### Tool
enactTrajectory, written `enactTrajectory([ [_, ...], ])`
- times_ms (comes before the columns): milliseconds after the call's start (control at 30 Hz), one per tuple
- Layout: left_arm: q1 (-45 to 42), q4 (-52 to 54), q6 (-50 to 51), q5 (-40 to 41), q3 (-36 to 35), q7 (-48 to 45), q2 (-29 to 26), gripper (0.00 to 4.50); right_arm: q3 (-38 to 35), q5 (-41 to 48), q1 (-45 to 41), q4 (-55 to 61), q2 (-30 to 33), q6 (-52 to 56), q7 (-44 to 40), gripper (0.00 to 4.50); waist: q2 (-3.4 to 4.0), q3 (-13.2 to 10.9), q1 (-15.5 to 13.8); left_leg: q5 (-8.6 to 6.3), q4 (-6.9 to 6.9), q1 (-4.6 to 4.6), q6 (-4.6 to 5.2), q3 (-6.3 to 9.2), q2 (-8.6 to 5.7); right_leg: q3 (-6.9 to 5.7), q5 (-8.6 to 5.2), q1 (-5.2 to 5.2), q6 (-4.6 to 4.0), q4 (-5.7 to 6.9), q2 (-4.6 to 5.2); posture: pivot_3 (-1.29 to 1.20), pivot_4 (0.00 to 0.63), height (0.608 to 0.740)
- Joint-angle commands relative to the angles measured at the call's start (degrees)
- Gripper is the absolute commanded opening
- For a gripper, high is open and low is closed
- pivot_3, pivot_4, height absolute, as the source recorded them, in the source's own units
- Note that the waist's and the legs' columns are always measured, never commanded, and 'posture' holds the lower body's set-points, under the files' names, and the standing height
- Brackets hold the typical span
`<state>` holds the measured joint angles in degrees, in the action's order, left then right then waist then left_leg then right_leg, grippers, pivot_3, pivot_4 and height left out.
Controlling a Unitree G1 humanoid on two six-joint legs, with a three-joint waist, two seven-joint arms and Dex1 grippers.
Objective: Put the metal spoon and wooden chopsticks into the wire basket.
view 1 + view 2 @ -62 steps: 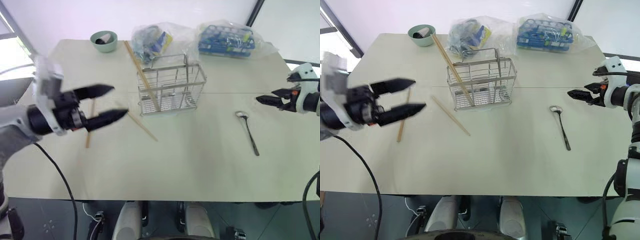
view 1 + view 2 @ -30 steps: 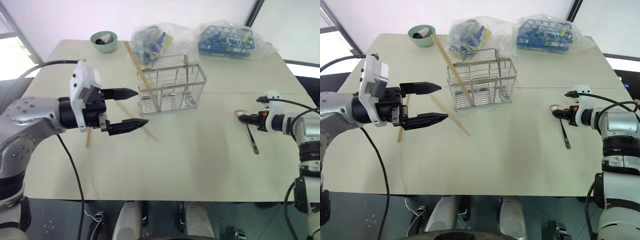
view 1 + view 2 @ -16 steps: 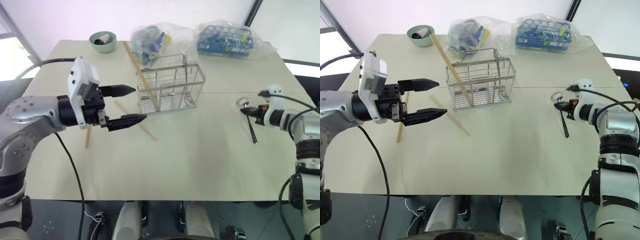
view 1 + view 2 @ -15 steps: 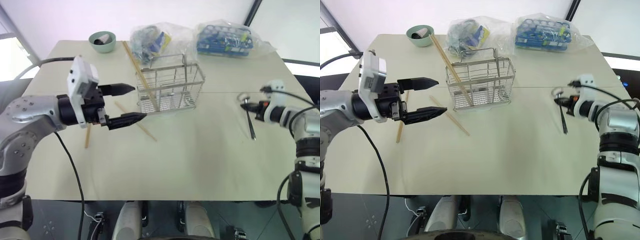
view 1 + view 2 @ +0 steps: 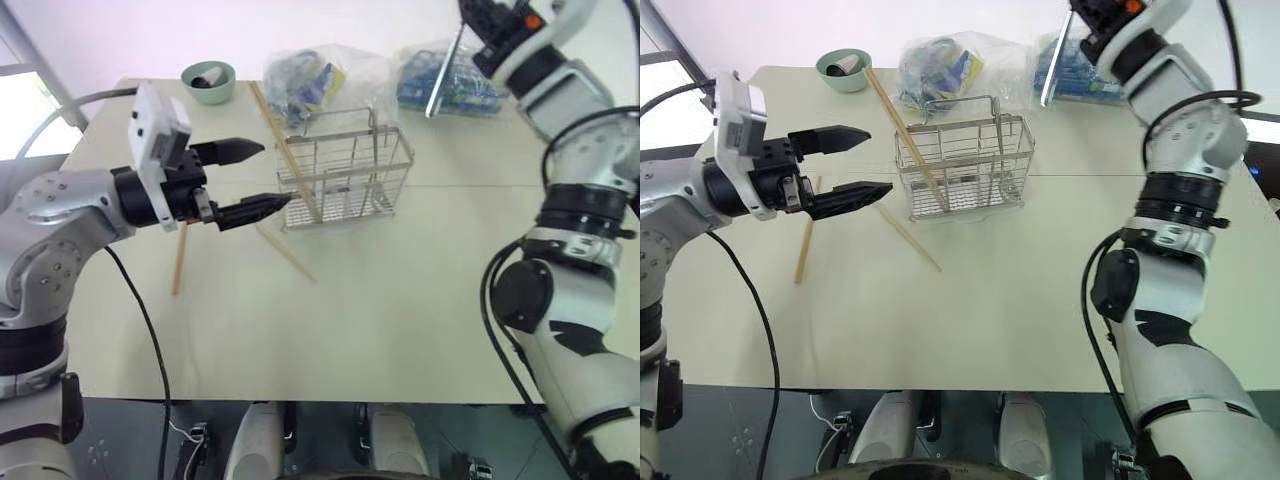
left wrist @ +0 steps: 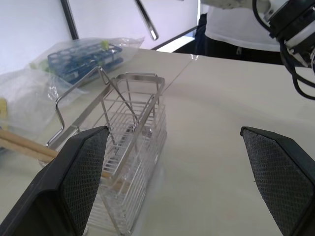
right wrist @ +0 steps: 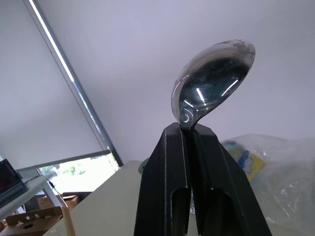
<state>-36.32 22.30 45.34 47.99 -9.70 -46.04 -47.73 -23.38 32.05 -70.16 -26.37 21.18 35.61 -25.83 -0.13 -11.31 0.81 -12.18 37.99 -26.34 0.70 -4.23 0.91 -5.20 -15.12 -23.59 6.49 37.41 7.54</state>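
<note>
Spoon up, hanging by its neck: slip or miss is the risk.

Metal spoon (image 7: pixel 212 81) pinched just under the bowl by clenched right gripper (image 7: pixel 189 135), handle dangling (image 5: pixel 446 68) above and behind wire basket (image 5: pixel 343 176); may swing and catch the rim, prob. Two of the wooden chopsticks (image 5: pixel 284 150) lean in basket, others on table by left gripper (image 5: pixel 250 176), spread wide, empty.

Metal spoon (image 5: pixel 446 70) aloft; wire basket (image 5: pixel 343 181) with two wooden chopsticks (image 5: pixel 283 149), two (image 5: pixel 285 252) outside.
</note>
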Motion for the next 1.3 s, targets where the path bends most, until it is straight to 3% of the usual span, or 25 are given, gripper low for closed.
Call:
enactTrajectory([
  [33, -0.97, 0.92, -1.16, -0.55, -0.90, 0.46, 0.07, 4.50, 2.57, -2.05, -0.28, -1.40, -1.90, -6.55, -1.14, 0.06, 0.00, 0.00, 0.07, 0.00, -0.01, 0.00, 0.00, -0.02, 0.01, 0.01, 0.00, -0.04, 0.00, 0.02, 0.00, 0.00, 0.150, 0.708],
  [367, -0.19, 2.85, -0.28, 0.31, -3.46, 3.86, 0.01, 4.50, 5.91, -7.06, 6.01, -7.26, -8.10, -24.16, -1.25, 0.06, 0.00, 0.00, 0.05, 0.00, -0.01, -0.03, 0.00, -0.04, 0.02, 0.07, 0.00, -0.08, 0.00, 0.05, 0.00, 0.00, 0.150, 0.708],
  [467, 0.18, 3.37, 0.11, 0.82, -4.24, 4.68, -0.14, 4.50, 5.34, -6.03, 6.75, -7.05, -8.07, -24.07, -1.50, 1.01, 0.00, 0.00, 0.11, 0.01, -0.01, -0.03, -0.01, -0.04, 0.04, 0.08, 0.00, -0.08, 0.00, 0.05, 0.00, 0.00, 0.150, 0.708],
  [667, 0.73, 2.98, 0.04, 0.60, -5.14, 6.06, 0.13, 4.50, 4.22, -4.11, 7.35, -4.48, -5.67, -21.10, -2.15, 4.04, 0.00, 0.00, 0.06, 0.01, -0.01, -0.02, -0.01, -0.04, 0.04, 0.08, 0.00, -0.09, 0.00, 0.06, 0.00, 0.00, 0.150, 0.708],
  [900, -0.64, 0.46, 1.03, 0.71, -7.30, 11.53, 1.55, 4.50, 0.74, 0.94, 5.67, -1.88, 1.36, -14.90, -3.76, 4.04, 0.00, 0.00, 0.00, 0.00, -0.01, -0.02, 0.00, -0.03, 0.04, 0.08, 0.00, -0.06, 0.00, 0.05, 0.02, 0.00, 0.150, 0.708],
  [1033, -3.81, -4.39, 3.03, -1.96, -8.78, 19.89, 2.66, 4.50, -1.48, 5.18, 3.22, -0.71, 6.24, -10.07, -6.39, 4.04, 0.02, -0.01, 0.08, 0.00, -0.01, -0.01, 0.00, -0.05, 0.04, 0.08, 0.00, -0.09, 0.00, 0.07, 0.00, 0.00, 0.150, 0.708],
  [1167, -8.70, -11.74, 8.67, -4.27, -12.69, 32.98, 4.22, 4.50, -1.33, 13.59, 4.12, 7.00, 11.63, 1.22, -15.06, 4.04, -0.01, -0.03, -0.01, -0.01, -0.03, -0.02, 0.02, -0.06, 0.05, 0.10, 0.00, -0.11, 0.00, 0.07, 0.01, 0.00, 0.150, 0.708],
  [1300, -13.99, -20.11, 17.97, -8.78, -14.58, 45.53, 5.16, 4.50, 2.65, 21.39, 13.79, 21.68, 18.59, 12.08, -28.54, 4.04, -0.12, 0.03, -0.21, -0.11, -0.06, -0.01, 0.19, -0.05, 0.08, 0.09, -0.01, -0.08, 0.02, 0.03, 0.00, 0.00, 0.150, 0.708],
])
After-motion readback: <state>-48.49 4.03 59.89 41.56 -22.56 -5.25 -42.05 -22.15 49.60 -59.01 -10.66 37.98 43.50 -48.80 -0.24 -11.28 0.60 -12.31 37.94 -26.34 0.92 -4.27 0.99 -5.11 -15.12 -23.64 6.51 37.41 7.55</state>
